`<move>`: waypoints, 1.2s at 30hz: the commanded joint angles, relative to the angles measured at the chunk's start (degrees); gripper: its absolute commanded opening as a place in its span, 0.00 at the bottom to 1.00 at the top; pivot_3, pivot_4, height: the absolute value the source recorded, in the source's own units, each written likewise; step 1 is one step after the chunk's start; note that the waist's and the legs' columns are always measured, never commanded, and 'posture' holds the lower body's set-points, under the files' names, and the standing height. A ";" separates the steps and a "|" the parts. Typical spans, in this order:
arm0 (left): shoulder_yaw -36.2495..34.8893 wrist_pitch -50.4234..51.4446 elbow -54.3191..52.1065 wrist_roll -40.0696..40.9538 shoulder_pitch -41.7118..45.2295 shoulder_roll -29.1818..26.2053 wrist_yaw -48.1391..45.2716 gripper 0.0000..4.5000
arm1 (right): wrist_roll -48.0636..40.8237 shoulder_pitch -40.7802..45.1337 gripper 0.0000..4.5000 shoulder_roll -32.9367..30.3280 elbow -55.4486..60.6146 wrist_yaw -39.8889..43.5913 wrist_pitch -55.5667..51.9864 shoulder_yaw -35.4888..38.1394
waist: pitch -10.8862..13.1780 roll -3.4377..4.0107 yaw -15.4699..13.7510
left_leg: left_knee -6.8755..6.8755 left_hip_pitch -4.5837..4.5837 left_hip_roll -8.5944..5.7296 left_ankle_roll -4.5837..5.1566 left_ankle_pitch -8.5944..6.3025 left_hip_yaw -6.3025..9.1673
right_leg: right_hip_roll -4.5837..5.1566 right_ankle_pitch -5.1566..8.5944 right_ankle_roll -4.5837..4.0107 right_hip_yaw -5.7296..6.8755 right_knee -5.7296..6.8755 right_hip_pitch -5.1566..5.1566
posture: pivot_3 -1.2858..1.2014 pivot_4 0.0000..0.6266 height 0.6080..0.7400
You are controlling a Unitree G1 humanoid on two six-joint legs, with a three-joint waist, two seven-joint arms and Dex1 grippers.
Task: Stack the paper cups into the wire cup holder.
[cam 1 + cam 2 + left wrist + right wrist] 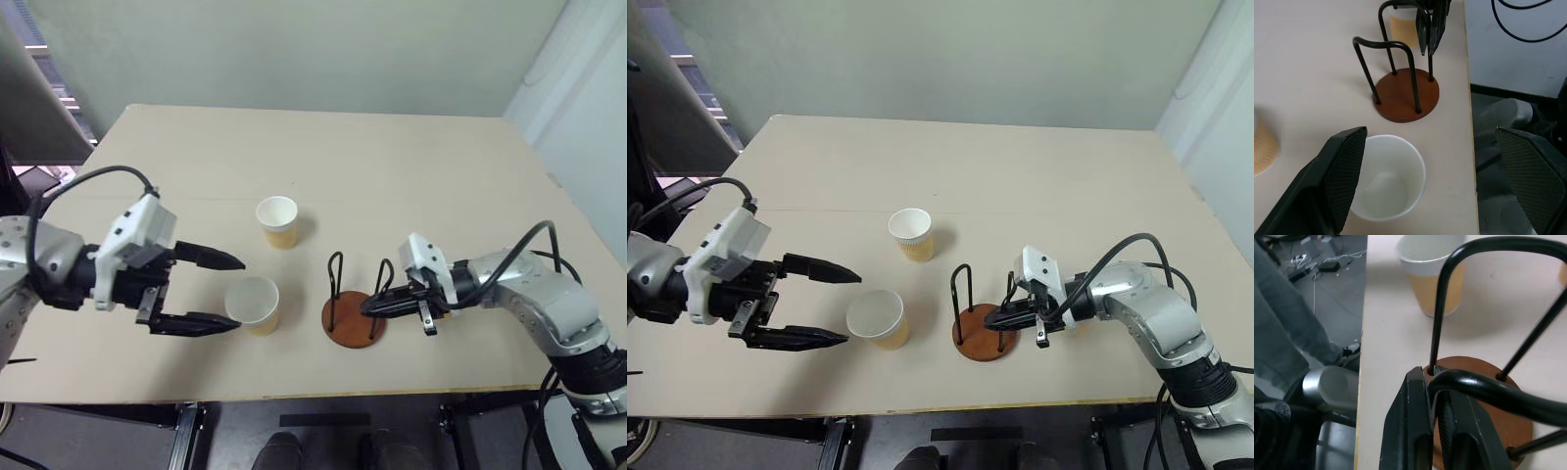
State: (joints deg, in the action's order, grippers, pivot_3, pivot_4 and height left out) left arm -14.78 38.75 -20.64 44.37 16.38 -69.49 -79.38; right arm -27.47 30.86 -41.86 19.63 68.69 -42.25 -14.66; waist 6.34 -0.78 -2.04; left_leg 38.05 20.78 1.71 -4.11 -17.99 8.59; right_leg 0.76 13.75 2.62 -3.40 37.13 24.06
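Reddish-brown disc base, two black wire loops: the wire cup holder (353, 302) stands near the bench (411, 176) front edge, empty, no cup stacked yet. Near cup (253, 304) sits upright at its 9 o'clock, just beside it. Far cup (277, 221) is at the holder's 11 o'clock, well apart, also upright. Three cups visible on the bench top.

Risks, my read: right hand (375, 305) is pinched on the right-side wire loop, so any tug or twist from that arm could tip or drag the light holder toward the front edge, which is close. The near cup is also close to that edge, and a sloppy close could knock it over or push it off. Thin paper wall could crush if squeezed hard. Right fingers sit inside the holder mouth, so they may block a cup coming in.

Left hand (214, 292): fingers spread wide, holding nothing, tips at the near cup's 9 o'clock. The lower finger (196, 323) lies close to the cup wall; contact unclear. Wrist view looks down into the cup's white inside, with the cup beside one finger, not centred between the fingers.

Right hand: fingers pressed together, clamping the wire loop over the base, per the right wrist view.
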 commanded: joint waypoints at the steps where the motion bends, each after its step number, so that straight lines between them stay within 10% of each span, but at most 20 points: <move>1: -0.29 1.20 -2.73 1.14 1.14 -0.88 0.59 1.00 | 2.33 -0.89 0.01 0.05 -1.37 1.26 5.78 -1.06 | 0.00 0.00 0.01 | 0.00 -0.01 0.01 0.00 0.00 0.00 | -0.02 -0.01 -0.02 0.00 0.00 0.00 | 0.52 0.24 1.00; 11: 0.30 1.60 -2.90 1.30 1.76 -0.79 -0.10 1.00 | 6.66 -0.71 0.01 -0.38 -3.53 3.76 13.22 -3.24 | 0.00 -0.01 0.10 | -0.01 -0.10 0.03 0.00 -0.01 -0.03 | -0.05 -0.05 -0.09 -0.02 0.01 -0.06 | 0.52 0.24 1.00; 24: 4.95 -1.38 0.02 -1.04 4.38 1.92 -1.32 1.00 | 8.00 1.31 0.93 -9.89 0.75 7.46 13.53 1.02 | 0.00 0.00 -0.07 | -0.01 -0.05 0.03 -0.01 -0.02 -0.03 | -0.02 -0.05 -0.09 -0.03 -0.03 -0.06 | 0.52 0.24 1.00; 36: 10.48 -4.73 3.89 -4.28 7.76 5.78 -3.90 1.00 | 0.49 -7.18 0.93 -26.88 9.70 8.20 1.09 18.93 | 0.01 -0.01 -0.99 | -0.03 0.07 0.03 -0.03 -0.03 0.00 | -0.05 -0.05 -0.10 -0.04 -0.18 -0.05 | 0.52 0.24 1.00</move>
State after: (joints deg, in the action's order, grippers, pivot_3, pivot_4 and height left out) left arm -4.30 35.15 -16.57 40.61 23.33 -63.92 -82.48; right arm -26.48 26.10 -66.38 27.70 76.04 -40.10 0.09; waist 6.35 -0.79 -3.03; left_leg 38.00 20.89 1.73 -4.14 -18.02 8.63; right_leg 0.72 13.70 2.52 -3.42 36.94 24.01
